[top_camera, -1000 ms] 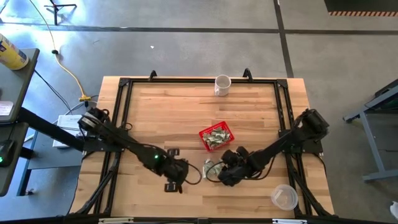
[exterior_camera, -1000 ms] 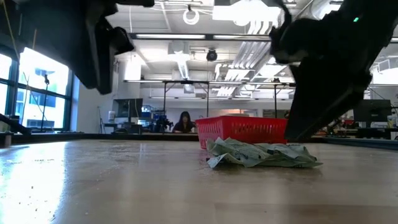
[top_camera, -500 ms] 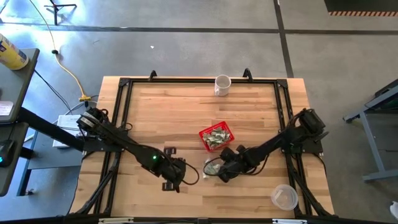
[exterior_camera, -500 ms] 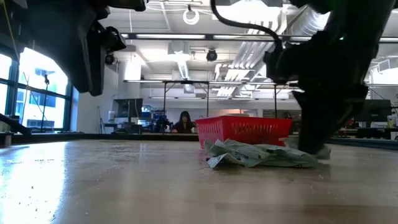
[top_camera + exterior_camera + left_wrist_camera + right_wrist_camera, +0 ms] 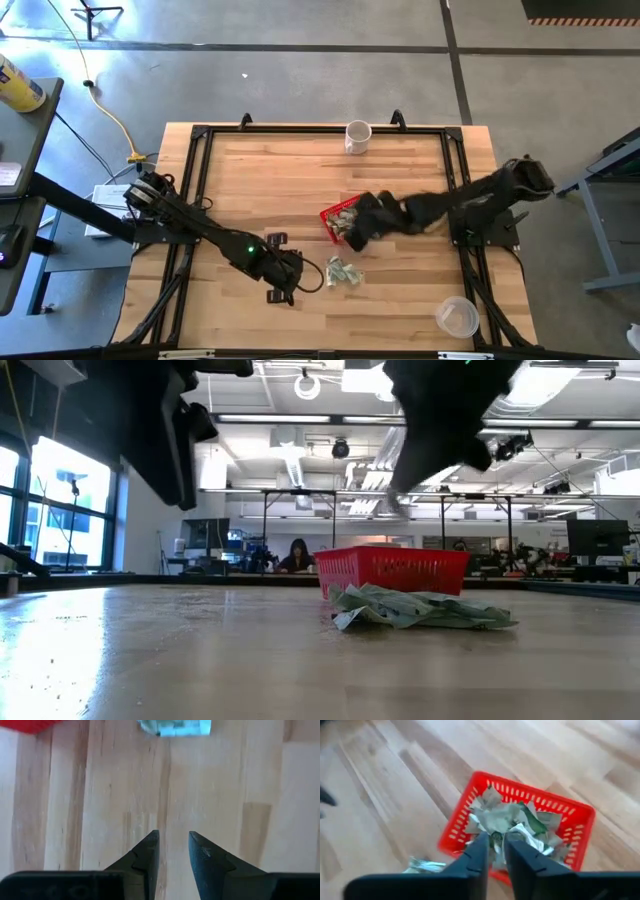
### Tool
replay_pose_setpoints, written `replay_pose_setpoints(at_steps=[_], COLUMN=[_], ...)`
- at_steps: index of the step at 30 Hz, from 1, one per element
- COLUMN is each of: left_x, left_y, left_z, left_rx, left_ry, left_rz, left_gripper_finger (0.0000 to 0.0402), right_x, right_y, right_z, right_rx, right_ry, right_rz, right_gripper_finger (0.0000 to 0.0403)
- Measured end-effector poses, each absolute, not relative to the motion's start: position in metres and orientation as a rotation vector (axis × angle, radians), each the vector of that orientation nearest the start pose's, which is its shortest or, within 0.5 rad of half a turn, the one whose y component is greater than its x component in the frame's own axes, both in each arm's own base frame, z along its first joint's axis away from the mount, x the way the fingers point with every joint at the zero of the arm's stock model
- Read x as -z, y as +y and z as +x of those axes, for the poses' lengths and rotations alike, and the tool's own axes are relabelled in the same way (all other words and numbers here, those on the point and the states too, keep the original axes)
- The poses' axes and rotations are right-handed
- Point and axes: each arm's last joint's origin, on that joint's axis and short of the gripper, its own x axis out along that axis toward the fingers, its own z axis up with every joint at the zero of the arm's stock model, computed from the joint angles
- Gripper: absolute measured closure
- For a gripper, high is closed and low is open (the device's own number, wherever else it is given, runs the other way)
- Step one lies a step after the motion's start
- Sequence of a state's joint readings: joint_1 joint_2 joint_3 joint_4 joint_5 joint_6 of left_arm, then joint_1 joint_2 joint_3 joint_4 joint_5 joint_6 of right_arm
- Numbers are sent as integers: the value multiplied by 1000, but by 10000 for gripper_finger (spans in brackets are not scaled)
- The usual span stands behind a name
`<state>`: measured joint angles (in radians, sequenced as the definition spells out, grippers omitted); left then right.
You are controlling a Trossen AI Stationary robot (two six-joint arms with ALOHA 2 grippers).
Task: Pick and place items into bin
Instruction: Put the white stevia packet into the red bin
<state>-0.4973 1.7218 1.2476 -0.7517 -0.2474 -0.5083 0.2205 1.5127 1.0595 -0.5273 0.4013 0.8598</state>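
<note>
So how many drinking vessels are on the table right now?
2. A white mug stands at the table's far edge, and a clear plastic cup sits in the near right corner. Neither is near the red basket; nothing suggests a hidden third.

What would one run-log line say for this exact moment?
right gripper: over red basket, pinching a paper piece | left gripper: slightly open, empty, low over table | loose paper pieces: beside basket

You see a grey concrete floor (image 5: 300,80) crossed by dark seams around the wooden table (image 5: 290,180). Beyond it, a large window (image 5: 60,510) admits daylight, and ceiling strip lights (image 5: 300,417) brighten a workshop where a person (image 5: 297,556) sits.
</note>
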Motion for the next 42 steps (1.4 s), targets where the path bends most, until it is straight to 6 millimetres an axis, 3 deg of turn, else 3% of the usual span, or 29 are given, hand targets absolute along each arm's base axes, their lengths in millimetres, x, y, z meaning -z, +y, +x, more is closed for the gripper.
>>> replay_pose_setpoints(at_steps=[4, 7, 12, 15, 20, 24, 28, 33, 37, 42], left_x=[-216, -203, -176, -167, -169, -180, -185, -161, -140, -137], left_y=[-148, -134, -107, -92, -83, -95, -100, -101, -105, -103], left_z=[308, 316, 322, 327, 338, 341, 343, 352, 361, 363], left_rx=[-77, -35, 28, -56, -189, -238, -264, -288, -245, -296], left_ry=[1126, 1132, 1099, 1029, 906, 839, 799, 823, 853, 810], left_rz=[-38, -123, -306, -484, -726, -725, -694, -693, -792, -787], left_gripper_finger=[264, 263, 263, 251, 200, 166, 157, 164, 168, 170], right_x=[-220, -217, -242, -251, -252, -250, -246, -244, -244, -244], right_y=[24, 12, 27, 39, 63, 85, 93, 95, 96, 97], right_z=[313, 314, 300, 280, 245, 232, 228, 231, 233, 234], right_rx=[475, 462, 441, 495, 640, 685, 717, 710, 704, 696], right_ry=[889, 916, 844, 887, 991, 959, 921, 917, 902, 902], right_rz=[567, 598, 504, 467, 506, 499, 519, 530, 540, 550], right_gripper_finger=[283, 230, 155, 128, 115, 115, 115, 115, 115, 115])
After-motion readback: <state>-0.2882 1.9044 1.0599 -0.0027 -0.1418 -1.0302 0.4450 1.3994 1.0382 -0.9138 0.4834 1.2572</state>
